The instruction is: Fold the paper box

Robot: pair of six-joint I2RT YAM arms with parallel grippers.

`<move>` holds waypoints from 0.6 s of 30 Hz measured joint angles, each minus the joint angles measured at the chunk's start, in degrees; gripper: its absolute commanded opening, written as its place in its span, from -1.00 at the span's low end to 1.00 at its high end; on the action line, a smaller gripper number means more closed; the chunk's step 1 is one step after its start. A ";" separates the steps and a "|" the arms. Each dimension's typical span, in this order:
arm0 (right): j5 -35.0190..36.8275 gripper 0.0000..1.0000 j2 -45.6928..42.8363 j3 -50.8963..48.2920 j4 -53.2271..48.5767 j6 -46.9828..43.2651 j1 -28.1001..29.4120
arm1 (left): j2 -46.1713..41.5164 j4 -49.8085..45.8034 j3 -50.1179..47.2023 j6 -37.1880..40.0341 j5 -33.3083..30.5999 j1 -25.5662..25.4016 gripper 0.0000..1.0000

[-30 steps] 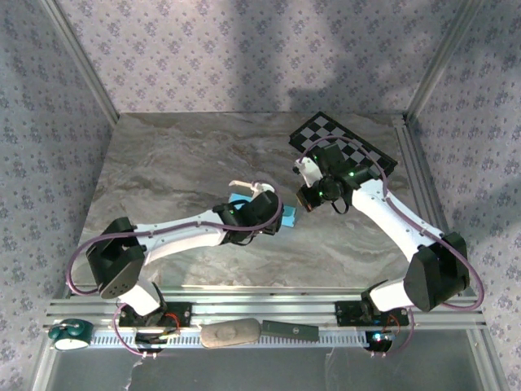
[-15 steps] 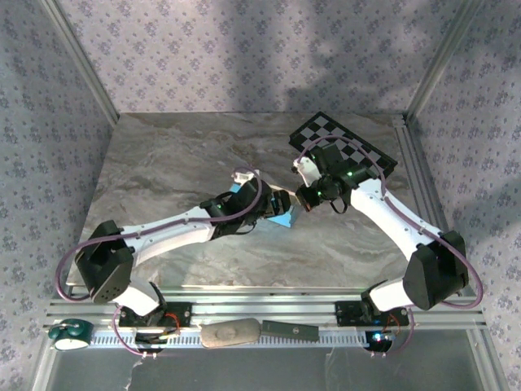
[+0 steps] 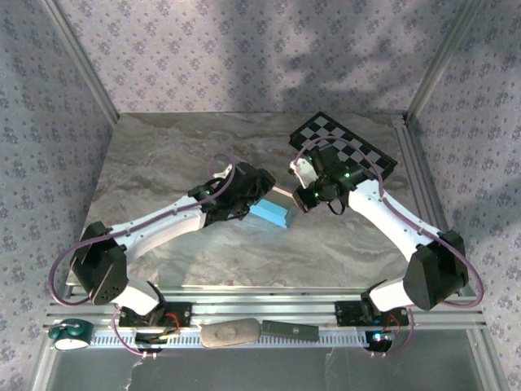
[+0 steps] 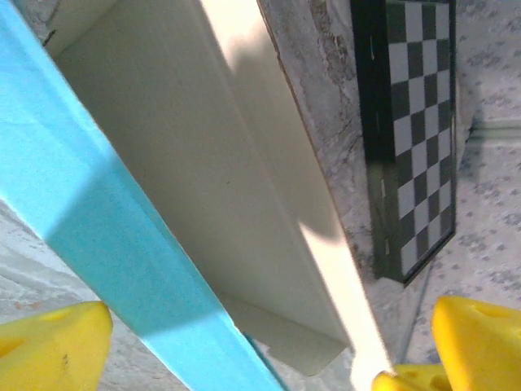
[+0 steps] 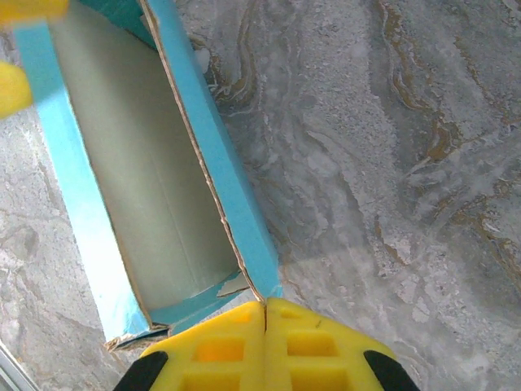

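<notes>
Currently the paper box (image 3: 273, 214) is held up above mid-table (image 3: 163, 163), open side up. The left gripper (image 3: 254, 195) is spread wide over it. The right gripper (image 5: 265, 326) is closed, holding the card edge, with its tips at the box's corner.

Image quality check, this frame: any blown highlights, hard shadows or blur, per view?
Left wrist: a hard light band washes out the white inner wall of the turquoise card paper box; a diagonal shadow edge crosses its blue side; the yellow fingertips look soft. Right wrist: even light, grey marbled table sharp, box interior dim. Top external: broad soft shadows on the floral wallpaper, no glare.
</notes>
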 measured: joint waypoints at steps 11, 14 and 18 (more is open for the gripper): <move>1.27 -1.00 -0.17 -0.33 0.79 -0.02 2.93 | 5.99 -2.38 5.62 -1.42 5.40 3.67 1.00; 1.66 -1.00 -0.17 -0.44 1.27 -0.02 3.93 | 7.19 -3.87 6.64 -1.38 6.51 4.00 0.97; 2.49 -1.00 -0.17 -0.44 1.62 -0.04 5.11 | 9.64 -6.80 9.79 -0.66 7.96 4.59 0.79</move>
